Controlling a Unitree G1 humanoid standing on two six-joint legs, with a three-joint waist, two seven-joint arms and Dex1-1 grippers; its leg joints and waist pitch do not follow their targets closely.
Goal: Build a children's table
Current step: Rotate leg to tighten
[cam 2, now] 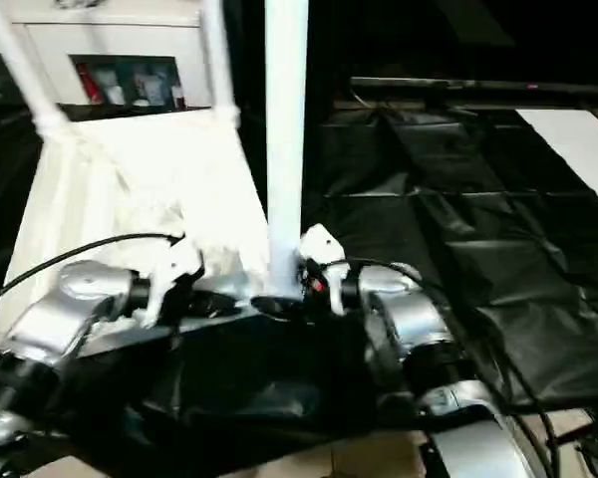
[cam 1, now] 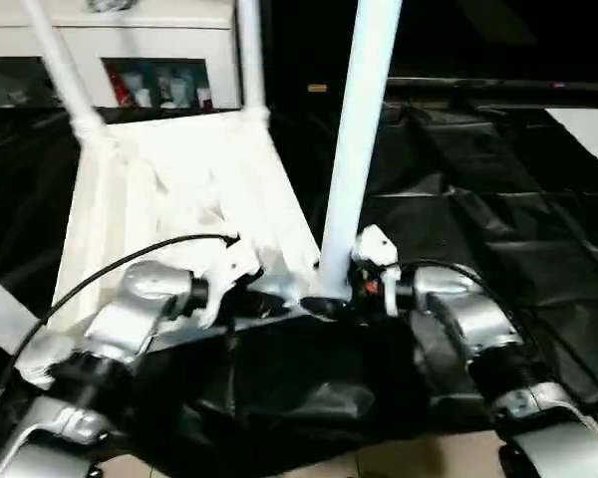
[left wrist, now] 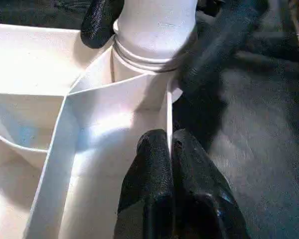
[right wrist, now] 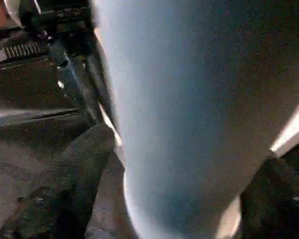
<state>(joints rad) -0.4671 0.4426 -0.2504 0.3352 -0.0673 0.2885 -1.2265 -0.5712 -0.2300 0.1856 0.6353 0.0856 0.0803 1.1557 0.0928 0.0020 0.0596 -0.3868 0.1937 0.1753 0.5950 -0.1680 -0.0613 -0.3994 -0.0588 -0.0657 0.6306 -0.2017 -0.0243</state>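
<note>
Tabletop (cam 1: 169, 199): lying upside down on the black sheet (cam 1: 498, 219), ribbed underside facing up, its near edge right at the robot's wrists.
Near leg (cam 1: 359, 129): standing upright in the near corner socket (left wrist: 139, 64), rising out the top of the head views.
Far legs (cam 1: 65, 75): two more stand in the far corners, one leaning outward, one (cam 1: 249, 55) close to straight.
Left gripper (left wrist: 170, 164): fingers pressed together, pinching a thin upright rib (left wrist: 168, 114) of the tabletop just beside that near socket.
Right gripper (cam 1: 364, 289): down at the foot of the near leg, its black fingers (left wrist: 97, 22) spread apart on either side of the leg's base; whether they actually press on it, I can't tell.
Cabinet (cam 1: 130, 60): white, glass doors, behind the tabletop at the far side.
Floor: black sheet spread wide to the right, and close below both grippers.
</note>
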